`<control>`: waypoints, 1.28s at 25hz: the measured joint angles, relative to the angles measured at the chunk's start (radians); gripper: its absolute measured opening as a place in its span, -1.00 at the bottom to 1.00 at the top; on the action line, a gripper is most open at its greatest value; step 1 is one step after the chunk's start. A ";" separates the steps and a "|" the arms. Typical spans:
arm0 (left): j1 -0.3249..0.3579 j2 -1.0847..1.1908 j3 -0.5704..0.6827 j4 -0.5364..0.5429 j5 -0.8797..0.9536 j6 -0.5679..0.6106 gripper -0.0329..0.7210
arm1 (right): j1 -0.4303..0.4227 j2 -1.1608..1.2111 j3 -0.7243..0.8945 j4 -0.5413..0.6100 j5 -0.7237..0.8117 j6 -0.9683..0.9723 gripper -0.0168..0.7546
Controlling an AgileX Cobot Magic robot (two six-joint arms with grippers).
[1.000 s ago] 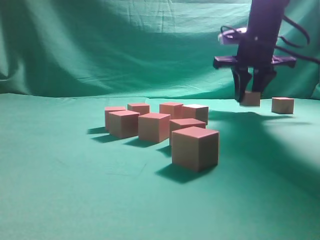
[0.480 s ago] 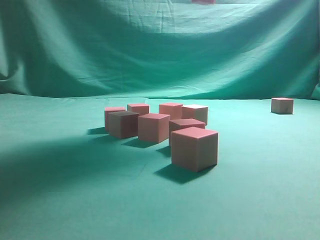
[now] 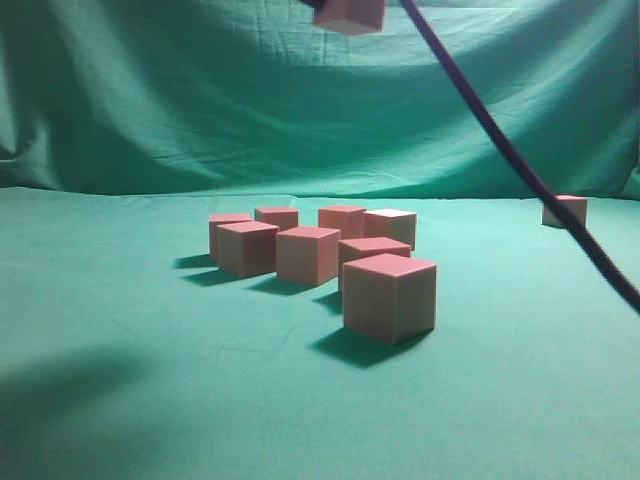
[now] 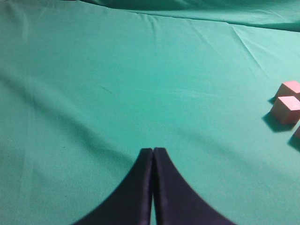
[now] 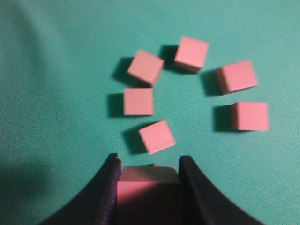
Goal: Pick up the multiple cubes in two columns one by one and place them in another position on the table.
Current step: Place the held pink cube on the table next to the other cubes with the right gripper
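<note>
Several pink cubes (image 3: 390,295) stand in a loose cluster mid-table. One more cube (image 3: 568,210) sits alone at the far right. My right gripper (image 5: 150,159) is shut on a pink cube (image 5: 149,187) and holds it high above the cluster. That cube shows at the top edge of the exterior view (image 3: 350,15), where the fingers are almost out of frame. The right wrist view looks down on several cluster cubes (image 5: 157,136). My left gripper (image 4: 153,150) is shut and empty over bare cloth, with two cubes (image 4: 286,108) at its right edge.
A green cloth (image 3: 120,330) covers the table and hangs as a backdrop. A dark cable (image 3: 520,165) from the right arm runs diagonally across the right side, passing in front of the lone cube.
My right gripper has carried its cube up from table height beside the lone right cube, then leftward to the top of the frame above the cluster. The cluster has not moved.
</note>
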 joint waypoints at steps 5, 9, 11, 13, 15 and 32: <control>0.000 0.000 0.000 0.000 0.000 0.000 -0.91 | 0.130 -0.038 0.189 0.081 -0.072 -0.118 -0.29; 0.000 0.000 0.000 0.000 0.000 0.000 -0.91 | 0.219 -0.005 0.208 0.107 -0.074 -0.201 -0.29; 0.000 0.000 0.000 0.000 0.000 0.000 -0.91 | 0.245 0.024 0.208 0.112 -0.076 -0.222 -0.29; 0.000 0.000 0.000 0.000 0.000 0.000 -0.91 | 0.255 0.058 0.208 0.112 -0.078 -0.251 -0.29; 0.000 0.000 0.000 0.000 0.000 0.000 -0.91 | 0.258 0.088 0.208 0.110 -0.078 -0.280 -0.29; 0.000 0.000 0.000 0.000 0.000 0.000 -0.91 | 0.259 0.228 0.209 0.052 -0.154 -0.393 -0.29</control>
